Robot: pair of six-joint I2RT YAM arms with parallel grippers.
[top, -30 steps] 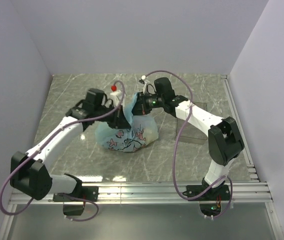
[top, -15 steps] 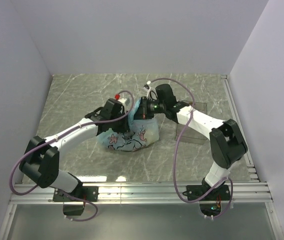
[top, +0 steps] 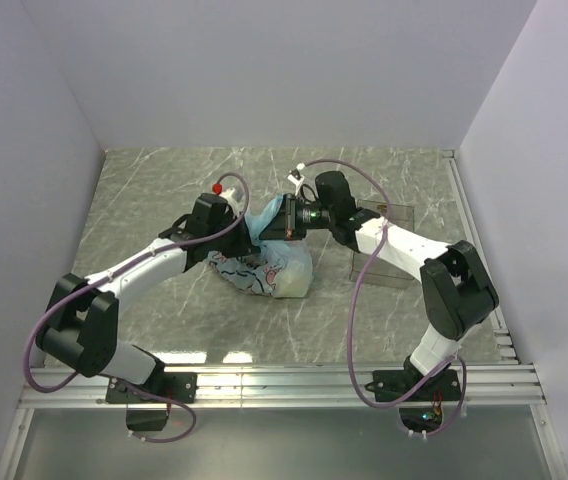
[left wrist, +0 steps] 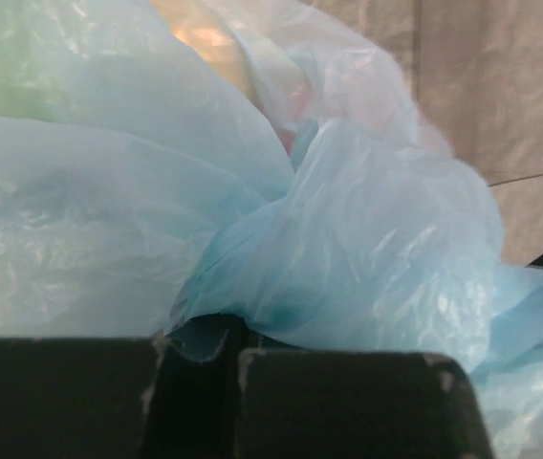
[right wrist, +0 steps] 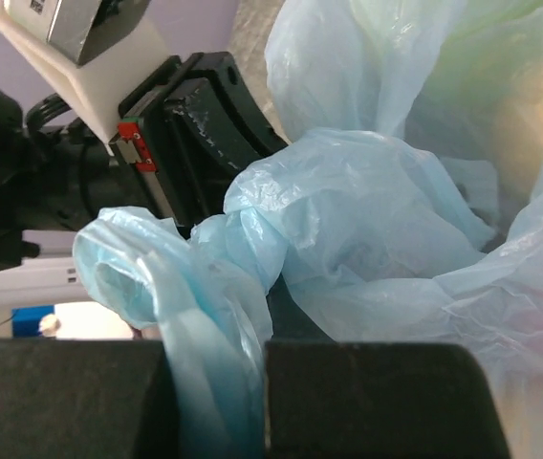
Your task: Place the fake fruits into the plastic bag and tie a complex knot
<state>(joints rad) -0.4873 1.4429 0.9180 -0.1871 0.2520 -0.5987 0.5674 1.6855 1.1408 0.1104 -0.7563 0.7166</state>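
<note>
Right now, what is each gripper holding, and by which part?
Both hold the plastic bag: left gripper on a bunched fold near its top, right gripper on a twisted strand there.

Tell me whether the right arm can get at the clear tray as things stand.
Probably not yet. The clear tray lies close by, below the right forearm, with nothing blocking it, but the right pincer is shut on a twisted strand of the plastic bag and would have to let go first.
</note>
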